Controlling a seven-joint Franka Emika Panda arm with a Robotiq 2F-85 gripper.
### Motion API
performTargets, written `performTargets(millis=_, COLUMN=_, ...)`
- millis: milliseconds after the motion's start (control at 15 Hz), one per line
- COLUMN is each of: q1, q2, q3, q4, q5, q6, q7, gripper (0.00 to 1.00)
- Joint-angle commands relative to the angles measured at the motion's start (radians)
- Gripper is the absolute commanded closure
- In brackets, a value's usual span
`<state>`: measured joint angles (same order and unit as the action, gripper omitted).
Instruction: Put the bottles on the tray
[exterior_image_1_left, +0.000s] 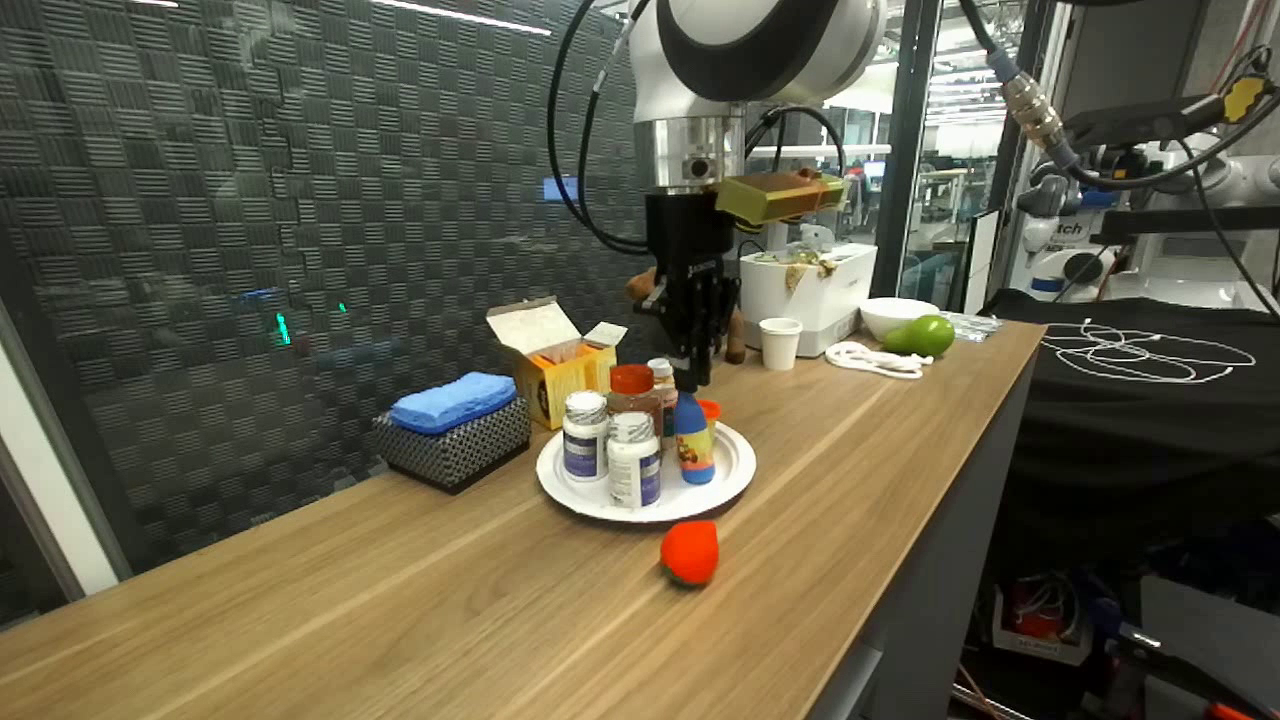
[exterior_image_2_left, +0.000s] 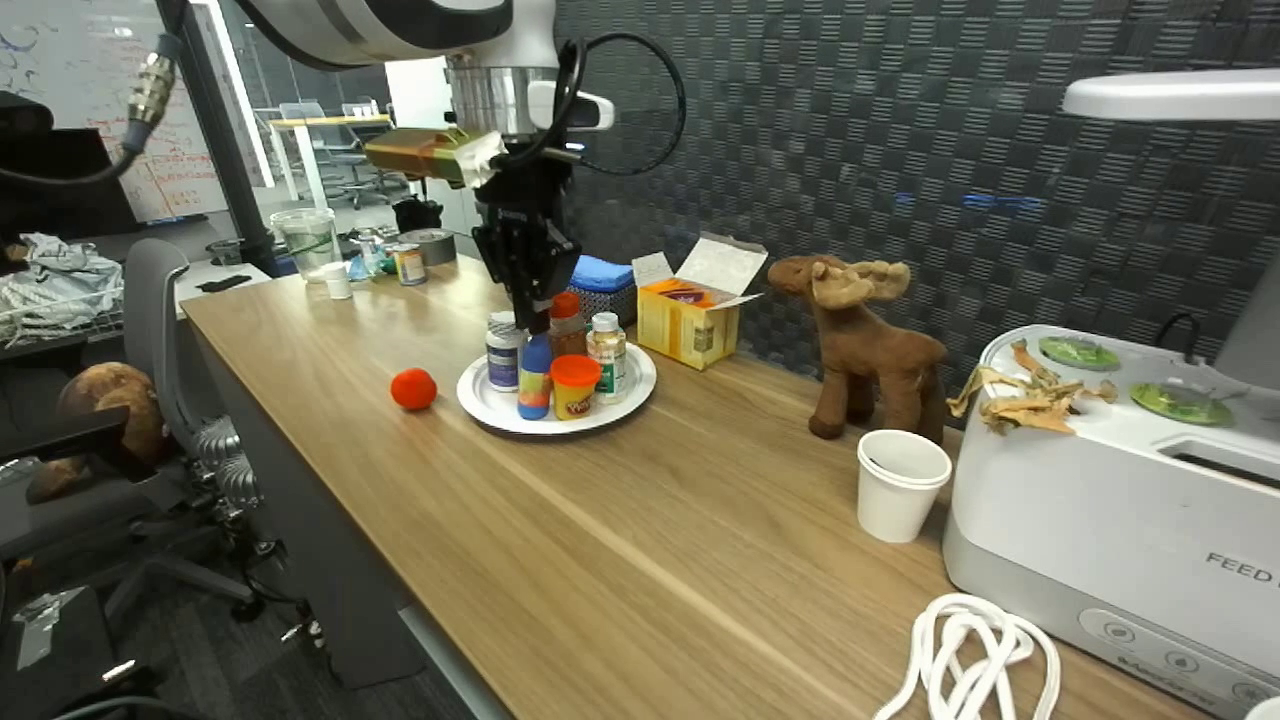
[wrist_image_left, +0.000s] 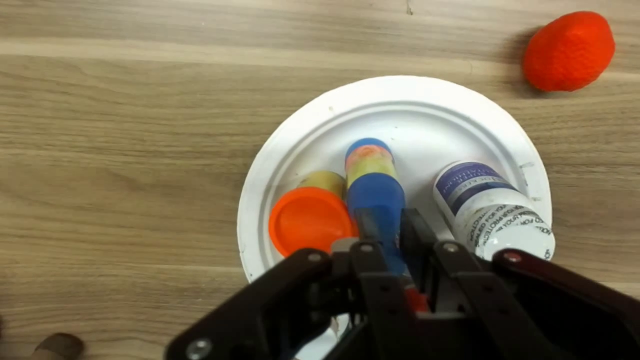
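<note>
The round white tray (exterior_image_1_left: 737, 470) stands on the wooden counter; its rim also shows in the wrist view (wrist_image_left: 400, 89). On it stand two white bottles (exterior_image_1_left: 633, 475) with purple labels, a red-capped jar (exterior_image_1_left: 632, 380), a white-capped bottle (exterior_image_2_left: 607, 365), an orange-lidded tub (exterior_image_2_left: 575, 388) and a blue bottle (exterior_image_1_left: 695, 452) with a yellow-red label. My gripper (wrist_image_left: 390, 225) points down from above, its fingertips close on both sides of the blue bottle's narrow top. The blue bottle (wrist_image_left: 372, 187) stands on the tray between the tub and a white bottle (wrist_image_left: 475, 197). My fingers partly hide the red-capped jar in the wrist view.
A red-orange rounded object (exterior_image_1_left: 690, 552) lies just outside the tray. An open yellow box (exterior_image_2_left: 690, 325) and a dark box with a blue cloth (exterior_image_1_left: 455, 402) stand by the wall. A plush moose (exterior_image_2_left: 870, 340), paper cups (exterior_image_2_left: 903, 485), white cord (exterior_image_2_left: 975, 650) and white machine (exterior_image_2_left: 1110, 520) stand farther along.
</note>
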<state>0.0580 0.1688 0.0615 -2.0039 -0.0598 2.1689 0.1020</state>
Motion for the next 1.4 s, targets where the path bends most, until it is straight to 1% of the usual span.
performTargets(millis=0, q1=0.007, q2=-0.003, q3=-0.007, q4=0.008, q5=-0.014, q6=0.021, q7=0.001, gripper=0.9)
performTargets(millis=533, q1=0.014, q2=-0.031, q3=0.005, q4=-0.029, q5=0.005, q6=-0.001, q7=-0.029, gripper=0.9)
performTargets(millis=1200, q1=0.007, q2=-0.071, q3=0.007, q4=-0.093, q5=0.036, q6=-0.068, q7=-0.046, gripper=0.9)
performTargets(millis=1267, q1=0.007, q2=-0.07, q3=0.007, q4=-0.1, q5=0.038, q6=-0.07, q7=-0.048, gripper=0.65)
performTargets(millis=1333, q1=0.007, q2=-0.071, q3=0.007, q4=-0.105, q5=0.039, q6=-0.073, q7=-0.05, gripper=0.62)
